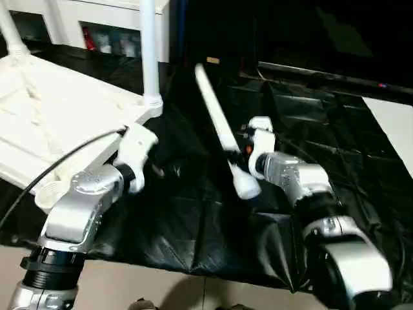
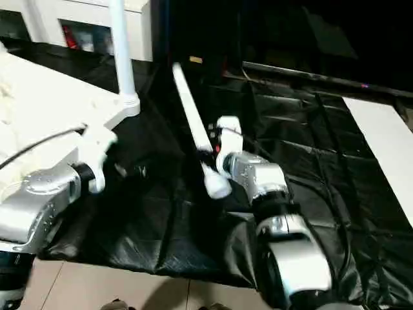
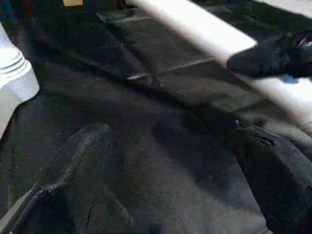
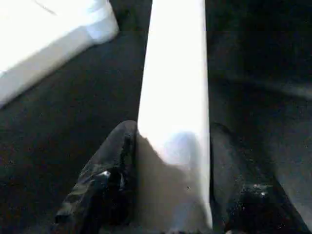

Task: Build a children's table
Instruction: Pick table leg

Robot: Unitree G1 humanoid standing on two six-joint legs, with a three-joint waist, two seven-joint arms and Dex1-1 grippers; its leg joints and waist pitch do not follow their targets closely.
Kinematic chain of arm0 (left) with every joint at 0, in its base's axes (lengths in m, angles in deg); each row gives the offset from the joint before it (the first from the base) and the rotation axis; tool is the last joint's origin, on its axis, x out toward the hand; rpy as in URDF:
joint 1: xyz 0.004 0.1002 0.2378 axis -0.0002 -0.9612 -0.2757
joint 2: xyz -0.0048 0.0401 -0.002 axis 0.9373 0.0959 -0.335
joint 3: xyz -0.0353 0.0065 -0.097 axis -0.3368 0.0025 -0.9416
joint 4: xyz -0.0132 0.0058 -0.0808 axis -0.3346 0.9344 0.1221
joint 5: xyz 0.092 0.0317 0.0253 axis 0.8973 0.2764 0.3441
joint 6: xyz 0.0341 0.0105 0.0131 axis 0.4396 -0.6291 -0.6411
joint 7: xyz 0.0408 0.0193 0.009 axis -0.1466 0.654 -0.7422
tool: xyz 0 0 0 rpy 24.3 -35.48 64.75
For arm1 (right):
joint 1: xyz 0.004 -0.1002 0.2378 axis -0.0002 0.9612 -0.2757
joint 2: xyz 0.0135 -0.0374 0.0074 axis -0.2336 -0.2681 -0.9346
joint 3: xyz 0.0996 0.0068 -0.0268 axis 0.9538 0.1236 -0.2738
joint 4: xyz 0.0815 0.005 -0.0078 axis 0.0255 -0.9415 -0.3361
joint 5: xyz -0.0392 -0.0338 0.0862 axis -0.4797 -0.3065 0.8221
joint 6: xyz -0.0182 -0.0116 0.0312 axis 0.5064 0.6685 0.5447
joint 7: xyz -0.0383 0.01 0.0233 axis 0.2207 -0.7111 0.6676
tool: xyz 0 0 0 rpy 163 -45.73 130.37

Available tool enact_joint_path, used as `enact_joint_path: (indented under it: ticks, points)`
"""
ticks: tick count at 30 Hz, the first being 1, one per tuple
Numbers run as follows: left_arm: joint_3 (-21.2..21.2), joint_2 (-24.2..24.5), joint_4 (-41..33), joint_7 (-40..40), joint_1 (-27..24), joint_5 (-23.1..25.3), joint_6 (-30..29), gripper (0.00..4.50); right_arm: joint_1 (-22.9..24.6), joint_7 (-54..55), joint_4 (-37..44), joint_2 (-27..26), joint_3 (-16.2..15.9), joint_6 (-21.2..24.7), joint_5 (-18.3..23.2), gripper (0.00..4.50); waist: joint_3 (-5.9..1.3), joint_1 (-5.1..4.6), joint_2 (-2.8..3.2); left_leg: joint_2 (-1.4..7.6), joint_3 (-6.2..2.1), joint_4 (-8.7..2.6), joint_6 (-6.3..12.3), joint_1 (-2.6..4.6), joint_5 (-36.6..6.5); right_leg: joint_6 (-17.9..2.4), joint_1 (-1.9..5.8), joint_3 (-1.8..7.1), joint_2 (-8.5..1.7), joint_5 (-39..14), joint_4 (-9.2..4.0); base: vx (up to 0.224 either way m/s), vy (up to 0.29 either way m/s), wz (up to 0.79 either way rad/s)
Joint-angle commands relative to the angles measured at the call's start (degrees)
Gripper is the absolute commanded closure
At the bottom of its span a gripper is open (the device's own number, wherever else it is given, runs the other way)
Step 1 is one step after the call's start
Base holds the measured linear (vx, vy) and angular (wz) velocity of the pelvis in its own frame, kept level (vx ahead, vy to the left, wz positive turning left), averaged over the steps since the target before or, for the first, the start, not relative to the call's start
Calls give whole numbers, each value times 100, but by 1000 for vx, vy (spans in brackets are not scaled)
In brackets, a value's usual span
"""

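The white table top (image 1: 58, 116) lies upside down at the left, ribbed underside up. One round leg (image 1: 150, 51) stands upright in its far right corner socket, and another leg (image 1: 9, 29) rises at the far left. My right gripper (image 1: 240, 150) is shut on a loose white leg (image 1: 219, 123), which slants over the black mat with its thick end toward me. In the right wrist view that leg (image 4: 175, 97) sits between the black fingers (image 4: 105, 180). My left gripper (image 1: 158, 169) hangs open above the mat, just right of the table top, with nothing in it.
A black mat (image 1: 193, 226) covers the work table under both arms. A white cabinet (image 1: 97, 26) stands behind the table top. A white board (image 1: 393, 123) lies at the right edge. A black cable (image 1: 58, 168) runs across the table top to my left wrist.
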Motion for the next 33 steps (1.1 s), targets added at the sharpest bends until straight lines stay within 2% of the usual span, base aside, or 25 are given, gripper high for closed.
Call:
enact_joint_path:
  ticks: [1, 6, 10, 11, 12, 15, 19, 25, 28, 30, 31, 33]
  points:
    - [-138, -118, -98, -28, 111, -169, -2, 0, 147, -248, 518, -54, 222, -182, 350, 267, -392, 16, 103, 188, -11, -452, -137, 9, -563, -843, 357, 321, -464, -915, -376, 0, 0, 0]
    - [-637, -703, -239, -88, 409, -1032, -451, 0, 533, -1089, 1662, -205, 470, 19, 1388, 267, -391, 29, 103, 200, -21, -450, -30, 6, -584, -928, 359, 313, -468, -870, -378, 0, 0, 0]
    - [-875, -998, -276, -121, 663, -1536, -751, 0, 706, -1390, 2148, -213, 483, 333, 1750, 268, -379, 52, 65, 192, -24, -451, -17, -10, -601, -849, 363, 309, -468, -1132, -416, 0, 0, 0]
    - [-958, -1059, -233, -165, 739, -1642, -781, 0, 738, -1435, 2209, -200, 433, 365, 1760, 268, -380, 56, 73, 192, -28, -453, -22, -12, -597, -835, 361, 310, -473, -1175, -417, 0, 0, 0]
    - [-1104, -1159, -139, -238, 872, -1804, -819, 0, 793, -1524, 2284, -175, 307, 386, 1729, 268, -375, 51, 56, 180, -26, -453, -33, -27, -595, -772, 364, 309, -469, -1323, -440, 0, 0, 0]
    - [-1222, -1245, -88, -282, 960, -1917, -843, 0, 851, -1562, 2350, -174, 227, 393, 1727, 268, -378, 58, 56, 171, -25, -447, -44, -30, -526, -702, 364, 308, -468, -1368, -454, 0, 0, 0]
    - [-1569, -1464, -10, -507, 1176, -2291, -1047, 0, 981, -1596, 2513, -205, -4, 463, 1772, 268, -398, 51, 49, 176, -34, -436, -35, -34, -387, -749, 371, 301, -459, -1105, -416, 0, 0, 0]
    - [-1667, -1552, 69, -692, 1286, -2447, -1181, 0, 1115, -1667, 2697, -232, -242, 552, 1737, 268, -389, 73, 53, 183, -36, -443, -2, -28, -377, -708, 369, 305, -467, -1101, -430, 0, 0, 0]
    - [-1737, -1610, 234, -934, 1400, -2402, -1313, 0, 1164, -1672, 2752, -217, -479, 493, 1584, 268, -382, 90, 67, 181, -37, -449, -53, -25, -456, -653, 366, 303, -464, -1207, -446, 0, 0, 0]
    - [-1880, -1674, 418, -1221, 1501, -2405, -1398, 0, 1193, -1624, 2789, -179, -757, 390, 1350, 268, -376, 92, 68, 181, -44, -455, -85, -18, -522, -612, 362, 302, -466, -1298, -463, 0, 0, 0]
    - [-1986, -1724, 513, -1380, 1550, -2434, -1415, 27, 1211, -1580, 2809, -164, -911, 329, 1215, 268, -375, 96, 66, 183, -46, -453, -106, -24, -533, -597, 366, 302, -469, -1322, -460, 0, 0, 0]
    - [-2109, -1757, 635, -1668, 1612, -2398, -1412, 34, 1222, -1484, 2829, -161, -1053, 255, 1053, 268, -382, 104, 72, 185, -53, -452, -147, -18, -539, -565, 362, 310, -472, -1322, -461, 0, 0, 0]
